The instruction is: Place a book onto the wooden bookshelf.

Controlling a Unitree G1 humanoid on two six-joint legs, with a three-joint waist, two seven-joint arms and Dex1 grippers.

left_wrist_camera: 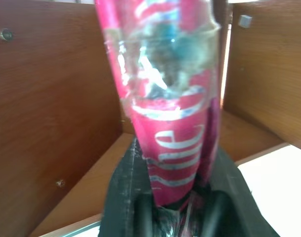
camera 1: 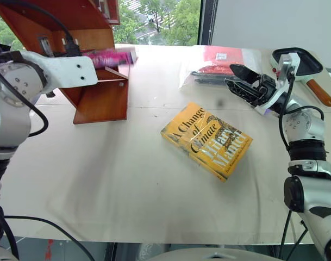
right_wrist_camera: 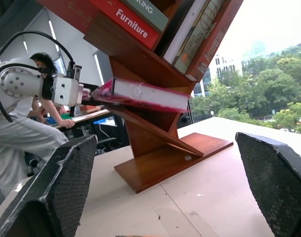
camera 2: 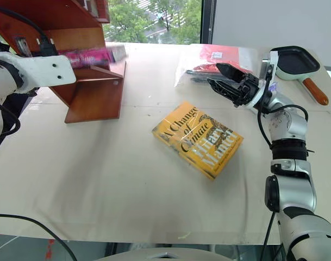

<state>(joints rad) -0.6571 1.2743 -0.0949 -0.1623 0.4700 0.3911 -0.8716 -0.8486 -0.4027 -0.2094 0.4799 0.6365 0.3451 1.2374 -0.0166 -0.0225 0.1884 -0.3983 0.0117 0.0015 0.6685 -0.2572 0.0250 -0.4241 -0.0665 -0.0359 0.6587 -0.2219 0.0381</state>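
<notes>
Book (right_wrist_camera: 140, 94), thick stiff paperback w/ glossy cover, probably slippery, is lying on wooden bookshelf (camera 1: 100, 100) board; left gripper (left_wrist_camera: 175, 207) is gripping its spine end. Right gripper (camera 2: 230, 81) is hanging wide open.

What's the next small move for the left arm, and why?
Probably open the left gripper fully and back it straight out. The pink book already lies across a board of the wooden bookshelf, its near end between the fingers. The right gripper hangs open, well clear.
</notes>
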